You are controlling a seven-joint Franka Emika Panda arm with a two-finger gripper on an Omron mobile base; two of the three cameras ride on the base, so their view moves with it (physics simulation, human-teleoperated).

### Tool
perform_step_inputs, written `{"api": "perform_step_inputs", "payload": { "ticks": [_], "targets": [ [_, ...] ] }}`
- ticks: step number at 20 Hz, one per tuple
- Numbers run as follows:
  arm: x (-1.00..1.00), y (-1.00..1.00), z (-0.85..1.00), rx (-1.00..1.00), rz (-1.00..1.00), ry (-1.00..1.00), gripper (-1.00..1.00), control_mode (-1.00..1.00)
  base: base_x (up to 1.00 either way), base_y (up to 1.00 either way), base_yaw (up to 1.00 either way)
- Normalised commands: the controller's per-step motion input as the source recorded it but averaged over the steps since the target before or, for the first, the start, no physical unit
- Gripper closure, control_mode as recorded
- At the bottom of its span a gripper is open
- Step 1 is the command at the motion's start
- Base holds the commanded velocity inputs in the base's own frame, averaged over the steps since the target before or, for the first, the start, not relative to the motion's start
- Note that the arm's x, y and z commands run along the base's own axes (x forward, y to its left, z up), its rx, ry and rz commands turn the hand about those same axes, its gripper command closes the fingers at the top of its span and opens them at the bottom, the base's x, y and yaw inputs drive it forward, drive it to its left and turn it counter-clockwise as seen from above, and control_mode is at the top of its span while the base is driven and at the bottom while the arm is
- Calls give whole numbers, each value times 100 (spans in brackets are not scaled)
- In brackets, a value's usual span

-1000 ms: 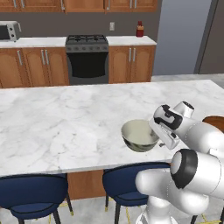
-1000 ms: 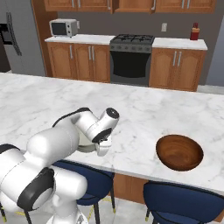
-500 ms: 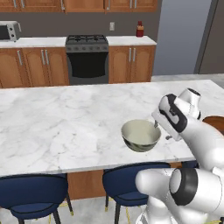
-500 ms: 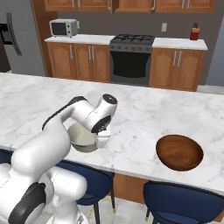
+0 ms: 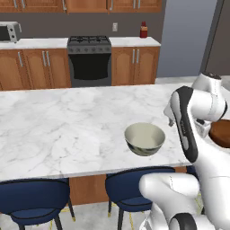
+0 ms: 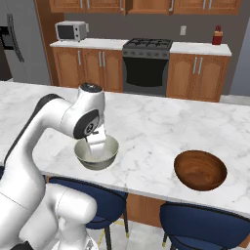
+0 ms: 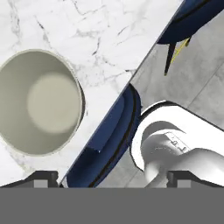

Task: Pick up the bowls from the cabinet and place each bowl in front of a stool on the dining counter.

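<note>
— Marble runs the whole length of the dining counter (image 5: 54,130); where do the bowls sit?

— Two bowls, both near its front edge: the cream ceramic bowl (image 5: 144,139) above one navy stool (image 5: 134,188), the dark wooden bowl (image 6: 200,169) above another.

— And the gripper (image 7: 113,177)?

— Spread wide, empty, lifted clear of the cream bowl.

— How would they handle?

— My guess: both rigid and glossy, so slippery; the ceramic one heavier and chippable. Pinch the rim wall, one finger inside.

— Stools?

— I count three in the left base view.
</note>
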Motion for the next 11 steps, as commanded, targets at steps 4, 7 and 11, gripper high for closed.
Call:
{"api": "perform_step_inputs", "payload": {
  "ticks": [4, 7, 11],
  "targets": [
    [-100, 46, 91, -20, 15, -3, -100, -100, 0, 0, 0],
    [-100, 52, 78, -18, 17, -7, -100, -100, 0, 0, 0],
    [-100, 48, 74, -17, 13, -13, -100, -100, 0, 0, 0]
  ]
}}
